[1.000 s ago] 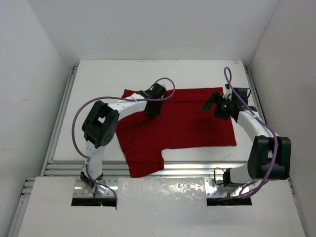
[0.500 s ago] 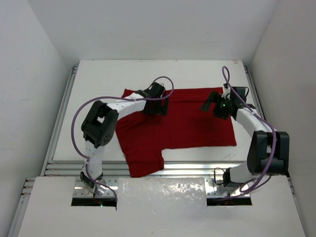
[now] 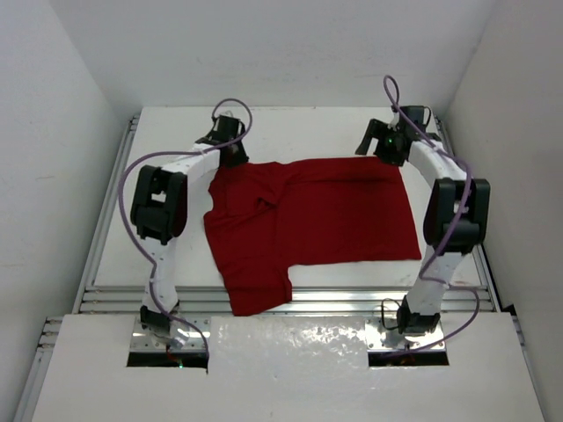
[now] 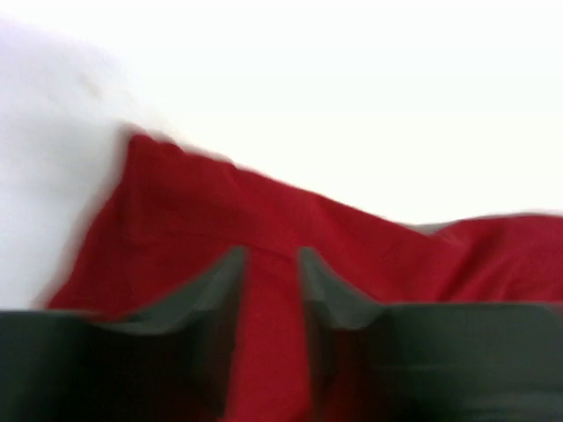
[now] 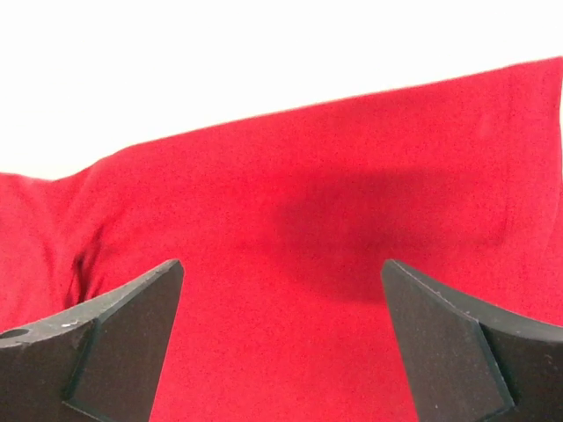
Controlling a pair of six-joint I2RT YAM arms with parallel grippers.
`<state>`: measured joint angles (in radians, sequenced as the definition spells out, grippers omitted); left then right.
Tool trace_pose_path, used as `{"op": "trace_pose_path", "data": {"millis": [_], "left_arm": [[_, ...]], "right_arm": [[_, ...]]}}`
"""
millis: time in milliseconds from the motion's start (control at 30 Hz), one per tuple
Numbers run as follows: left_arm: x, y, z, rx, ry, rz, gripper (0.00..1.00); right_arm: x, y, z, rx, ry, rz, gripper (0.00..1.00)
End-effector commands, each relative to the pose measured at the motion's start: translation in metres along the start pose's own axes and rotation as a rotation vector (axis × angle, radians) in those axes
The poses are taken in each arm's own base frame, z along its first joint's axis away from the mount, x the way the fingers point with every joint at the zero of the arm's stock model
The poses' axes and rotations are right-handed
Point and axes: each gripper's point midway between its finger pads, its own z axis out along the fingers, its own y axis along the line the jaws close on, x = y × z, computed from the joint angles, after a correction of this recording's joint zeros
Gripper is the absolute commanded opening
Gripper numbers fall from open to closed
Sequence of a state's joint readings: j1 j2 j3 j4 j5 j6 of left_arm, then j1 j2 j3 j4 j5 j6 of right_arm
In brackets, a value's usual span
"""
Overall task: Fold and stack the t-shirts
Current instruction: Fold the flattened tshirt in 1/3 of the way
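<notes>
The dark red t-shirt is spread over the white surface, with one sleeve laid toward the near edge and a crease raised in its far left part; the left gripper is placed at the shirt's far left corner; its jaws are seen with a narrow gap and red cloth showing in it, yet the wrist view is blurred, and it cannot be told whether the cloth is clamped; the right gripper is held at the far right corner, over the cloth; its jaws are spread wide, and nothing is gripped between them.
</notes>
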<state>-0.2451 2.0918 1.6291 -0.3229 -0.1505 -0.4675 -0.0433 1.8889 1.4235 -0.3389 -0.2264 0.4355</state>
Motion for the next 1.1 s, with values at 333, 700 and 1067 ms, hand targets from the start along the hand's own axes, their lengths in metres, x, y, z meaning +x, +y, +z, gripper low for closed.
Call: {"op": "trace_pose_path", "data": {"millis": [333,700,1067], "left_arm": [[0.041,0.075,0.051,-0.310,0.091,-0.158,0.03],[0.022,0.109,0.103,-0.329,0.104,-0.158,0.00],[-0.037,0.093,0.044,-0.259,-0.050,-0.204,0.53]], "right_arm": [[0.004,-0.080,0.098,0.265,0.171,0.035,0.91],[0.009,-0.095,0.118,0.241,0.224,0.136,0.92],[-0.046,-0.058,0.104,0.103,0.125,0.094,0.96]]}}
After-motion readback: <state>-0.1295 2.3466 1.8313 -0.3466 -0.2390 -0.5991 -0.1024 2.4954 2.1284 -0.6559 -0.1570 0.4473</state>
